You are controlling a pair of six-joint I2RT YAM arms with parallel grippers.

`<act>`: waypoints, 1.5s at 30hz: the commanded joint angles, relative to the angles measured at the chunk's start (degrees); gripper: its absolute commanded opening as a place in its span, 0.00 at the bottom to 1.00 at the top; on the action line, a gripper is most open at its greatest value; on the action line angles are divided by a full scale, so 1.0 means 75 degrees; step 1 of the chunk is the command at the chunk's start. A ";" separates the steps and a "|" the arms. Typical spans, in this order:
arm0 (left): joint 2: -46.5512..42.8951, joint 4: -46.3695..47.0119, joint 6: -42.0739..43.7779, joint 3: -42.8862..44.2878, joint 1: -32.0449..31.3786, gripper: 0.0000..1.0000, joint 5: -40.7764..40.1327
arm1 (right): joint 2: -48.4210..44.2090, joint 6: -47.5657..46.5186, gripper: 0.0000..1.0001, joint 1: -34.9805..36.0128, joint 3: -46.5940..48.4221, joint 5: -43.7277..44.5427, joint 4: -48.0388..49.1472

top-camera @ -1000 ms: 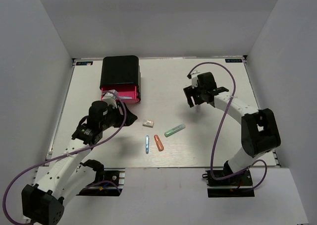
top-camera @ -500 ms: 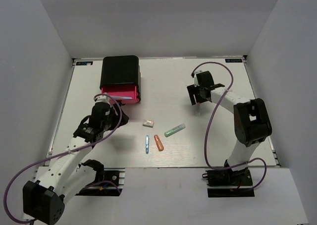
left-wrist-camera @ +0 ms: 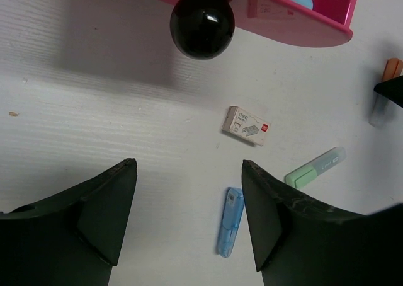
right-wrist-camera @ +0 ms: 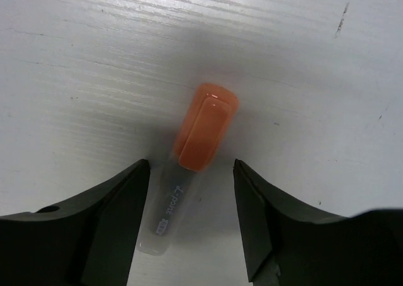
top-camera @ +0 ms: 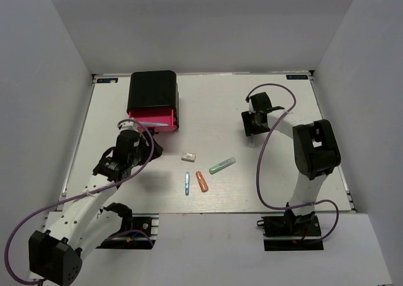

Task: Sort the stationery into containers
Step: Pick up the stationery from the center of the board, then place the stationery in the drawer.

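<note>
Fingers of your right arm (right-wrist-camera: 113,204) stand apart astride the orange-tipped clear marker (right-wrist-camera: 203,131); your left fingers (left-wrist-camera: 101,204) stand open, facing the pink drawer's (left-wrist-camera: 327,15) black knob (left-wrist-camera: 202,22).

2 arms, left stretched forward, left gripper (left-wrist-camera: 189,191) tilted down, jaws spread wide, right arm folded at the elbow, right gripper (right-wrist-camera: 192,172) tilted down, jaws parted

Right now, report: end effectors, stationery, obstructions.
Left end effector open, empty, facing drawer knob. Right end effector open, astride orange-tipped marker. Eraser, pen, orange marker, green marker loose mid-table. No obstruction seen.
</note>
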 commanded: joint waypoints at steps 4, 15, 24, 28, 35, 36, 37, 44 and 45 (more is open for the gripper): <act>-0.0199 -0.0048 -0.0216 -0.0044 -0.0023 0.78 -0.0222 | 0.0071 0.0160 0.52 -0.0030 0.0081 -0.0438 -0.0207; -0.0515 -0.0130 -0.0439 -0.0407 -0.0023 0.78 -0.0222 | -0.0479 -0.2086 0.10 0.0052 0.0947 -0.4514 -0.0162; -0.0515 -0.0130 -0.0767 -0.0560 -0.0023 0.78 -0.0293 | -0.0749 -0.4198 0.05 0.0755 0.2424 -0.7949 0.0893; -0.0586 -0.0130 -0.0767 -0.0630 -0.0023 0.78 -0.0293 | -0.0457 -0.4281 0.05 0.1363 0.3114 -0.8453 0.1981; -0.0656 -0.0060 -0.0767 -0.0630 -0.0023 0.78 -0.0222 | 0.0689 -0.3147 0.07 0.2687 0.4636 -0.7998 0.4570; -0.0737 -0.0060 -0.0767 -0.0630 -0.0023 0.78 -0.0222 | 0.0773 -0.3075 0.07 0.2840 0.4756 -0.7928 0.4702; -0.0738 -0.0060 -0.0767 -0.0630 -0.0023 0.78 -0.0222 | 0.1122 -0.3039 0.07 0.2911 0.4873 -0.7869 0.4784; -0.0808 -0.0060 -0.0767 -0.0630 -0.0023 0.78 -0.0222 | 0.1946 -0.2782 0.11 0.3544 0.5542 -0.7377 0.5008; -0.0808 -0.0060 -0.0767 -0.0630 -0.0023 0.78 -0.0222 | 0.2004 -0.2746 0.11 0.3602 0.5496 -0.7272 0.4984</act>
